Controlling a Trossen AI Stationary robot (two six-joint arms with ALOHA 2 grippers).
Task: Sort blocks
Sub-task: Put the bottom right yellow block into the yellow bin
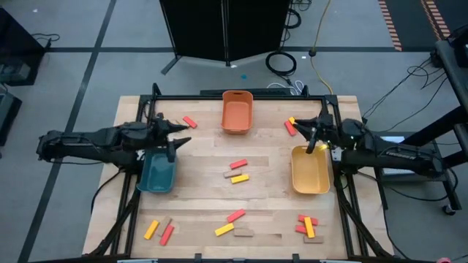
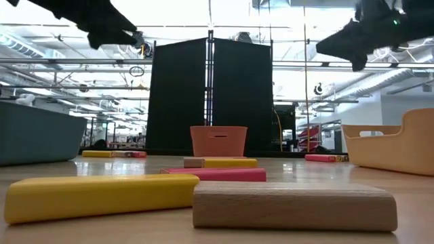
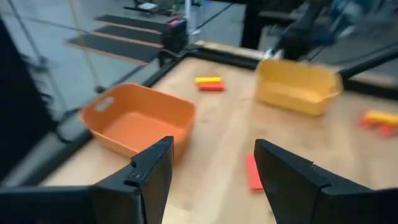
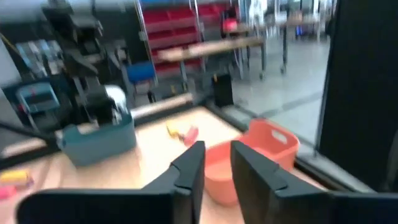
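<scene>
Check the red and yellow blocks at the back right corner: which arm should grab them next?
Probably right. The right gripper hangs just beside that red and yellow pair, above the yellow bin. The left gripper, jaws open, sits across the table over the teal bin.

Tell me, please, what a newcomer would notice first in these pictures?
Probably the three bins on the wooden table: the orange bin at the far edge, the teal bin on the left, the yellow bin on the right. Red, yellow and tan blocks lie scattered between them, and both arms hover above.
</scene>
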